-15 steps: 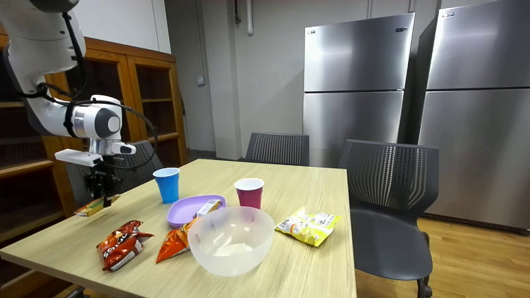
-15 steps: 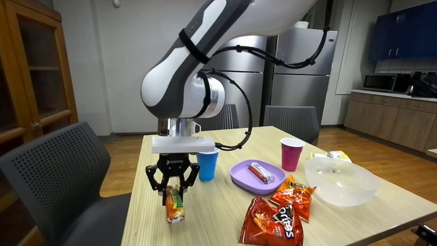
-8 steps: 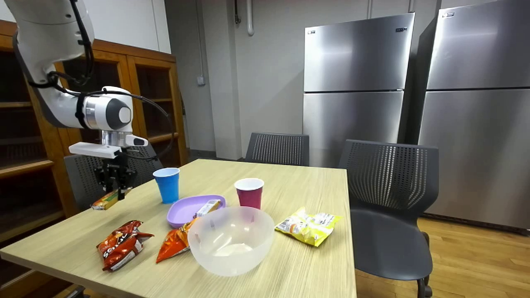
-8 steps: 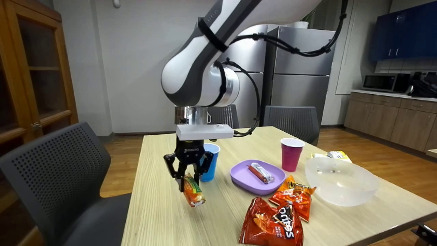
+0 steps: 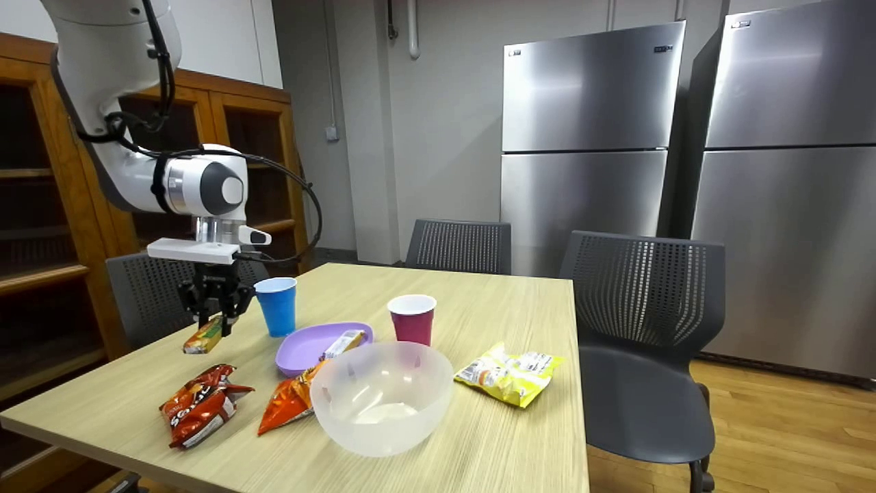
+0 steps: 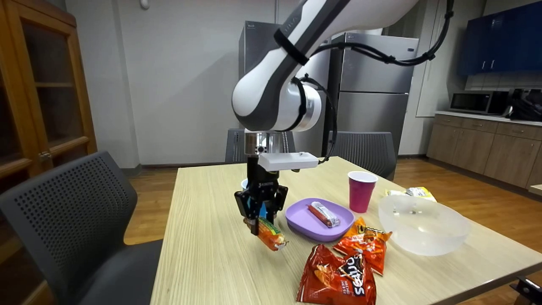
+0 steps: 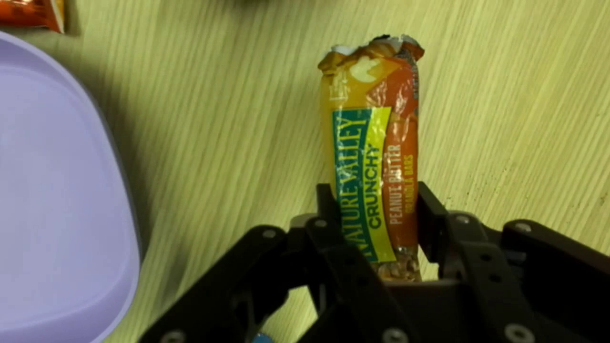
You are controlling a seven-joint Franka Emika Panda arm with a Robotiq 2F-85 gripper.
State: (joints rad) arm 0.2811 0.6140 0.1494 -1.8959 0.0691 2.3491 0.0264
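Observation:
My gripper is shut on a granola bar in an orange, green and yellow Nature Valley wrapper. The finger pads press its long sides, and the bar's near end is hidden by the gripper's body. In both exterior views the bar hangs tilted just over the table. A purple plate lies left of the bar in the wrist view. On that plate rests another wrapped bar. Close behind the gripper stands a blue cup, mostly covered by the gripper in an exterior view.
A red Doritos bag and an orange snack bag lie near the plate. Beyond are a frosted bowl, a maroon cup and a yellow bag. Dark chairs stand around the table.
The arm has carried the bar across the table toward the purple plate and blue cup. The bar has turned, its free end swinging toward the plate side. The grip has stayed the same.

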